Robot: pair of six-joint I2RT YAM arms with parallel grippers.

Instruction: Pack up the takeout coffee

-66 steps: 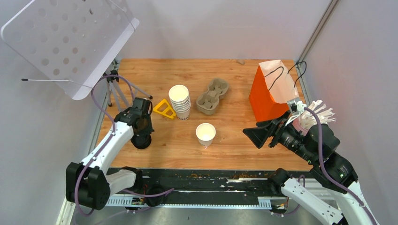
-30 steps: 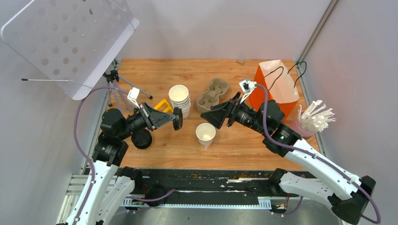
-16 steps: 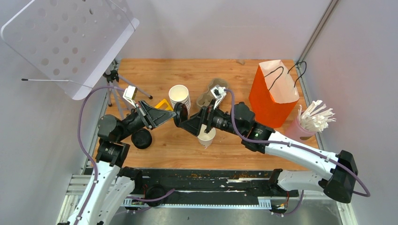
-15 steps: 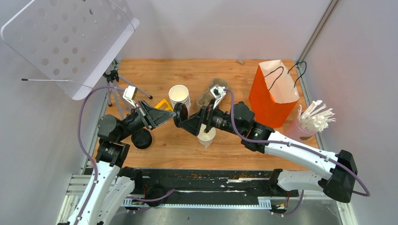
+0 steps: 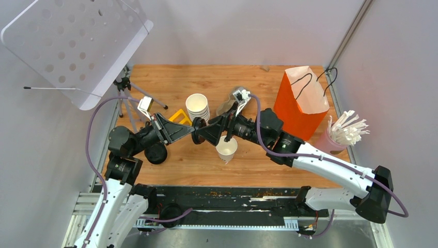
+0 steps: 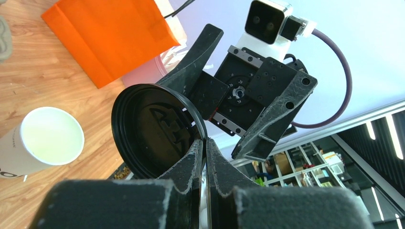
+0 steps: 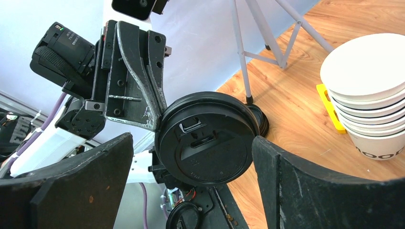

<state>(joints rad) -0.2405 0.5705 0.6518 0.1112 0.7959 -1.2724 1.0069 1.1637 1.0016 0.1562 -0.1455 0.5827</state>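
The left fingers [image 6: 188, 164] are almost fully closed on the rim of the black lid [image 6: 153, 126] and hold the disc on edge above the table [image 5: 170, 82].

The right fingers [image 7: 298, 191] are spread wide and hold nothing. The lid lies in the gap between them, top face toward the right wrist. Its rim is very near one finger; contact cannot be confirmed.

The lidless white paper cup [image 5: 226, 147] stands upright on the table, just below the two wrists.

Judgement: a handover is likely, with the right fingers closing across the lid's diameter. The lid must then be turned flat over the cup mouth.

The stack of cups [image 5: 198, 111] stands just behind. The orange paper bag [image 5: 297, 103] is well apart.
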